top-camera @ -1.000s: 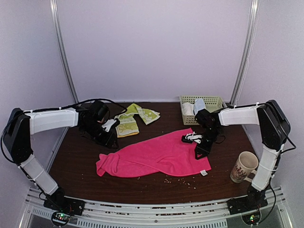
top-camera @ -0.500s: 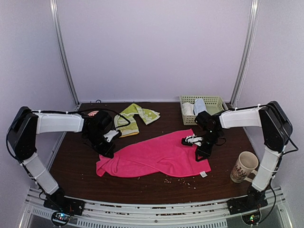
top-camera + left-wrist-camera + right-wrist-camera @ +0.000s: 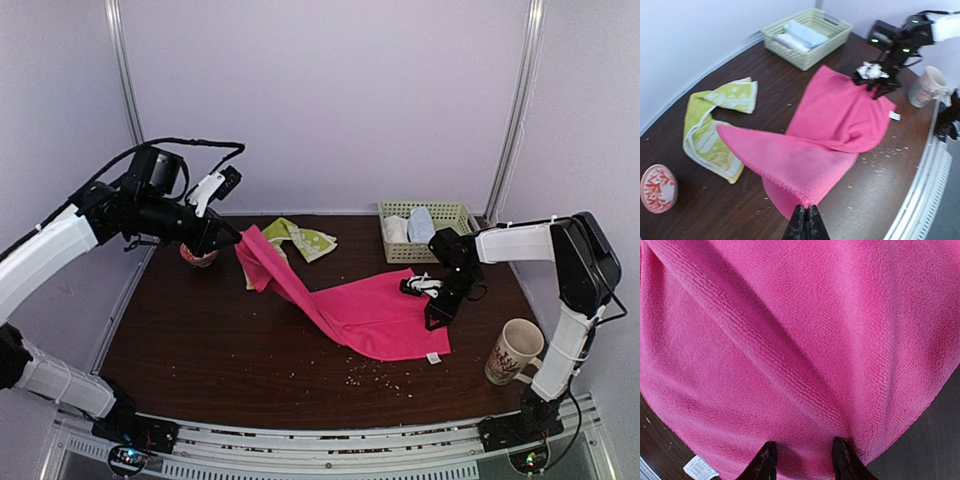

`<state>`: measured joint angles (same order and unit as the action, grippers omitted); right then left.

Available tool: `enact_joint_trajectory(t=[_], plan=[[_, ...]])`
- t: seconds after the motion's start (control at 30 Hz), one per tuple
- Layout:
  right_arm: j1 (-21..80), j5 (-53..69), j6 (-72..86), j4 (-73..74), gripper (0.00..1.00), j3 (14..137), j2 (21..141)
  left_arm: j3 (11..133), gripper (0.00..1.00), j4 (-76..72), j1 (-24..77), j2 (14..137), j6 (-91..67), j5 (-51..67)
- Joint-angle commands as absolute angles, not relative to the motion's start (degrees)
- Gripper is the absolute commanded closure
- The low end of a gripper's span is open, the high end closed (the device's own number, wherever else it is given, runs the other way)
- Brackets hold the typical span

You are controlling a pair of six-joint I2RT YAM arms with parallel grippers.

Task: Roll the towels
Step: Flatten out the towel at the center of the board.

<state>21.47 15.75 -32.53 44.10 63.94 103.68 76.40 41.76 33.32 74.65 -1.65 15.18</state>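
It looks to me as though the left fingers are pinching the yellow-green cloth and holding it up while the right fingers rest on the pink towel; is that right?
Not quite: the left wrist view shows the left fingers shut on the pink towel, holding its end up. The yellow-green cloth lies flat, ungripped. The right fingers do rest on the pink towel.

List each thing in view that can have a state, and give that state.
pink towel: unrolled, one end lifted, the other lying flat
left tool: shut on the pink towel's lifted end
right tool: open, tips down on the pink towel
yellow-green towel: unrolled, lying rumpled
basket: upright, holding cloths
mug: upright
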Motion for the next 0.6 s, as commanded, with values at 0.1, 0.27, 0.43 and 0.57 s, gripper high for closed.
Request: enact_joint_trajectory(t=[0.1, 0.27, 0.43, 0.57], plan=[[18.24, 5.11, -31.21, 49.02, 0.61, 58.51, 104.88, 63.62, 1.00, 58.44, 39.16, 76.03, -8.09, 29.99], [18.19, 4.95, -33.41, 54.69, 0.62, 56.93, 101.77, 56.15, 0.91, 62.17, 41.55, 77.41, -11.90, 28.46], [18.00, 6.12, -35.89, 59.41, 0.62, 57.82, 98.25, 66.21, 0.75, 64.07, 41.49, 79.14, -12.22, 15.10], [16.71, 9.30, -36.16, 60.80, 0.61, 62.18, 96.38, 72.93, 0.55, 60.02, 41.15, 81.67, -11.37, 3.46]])
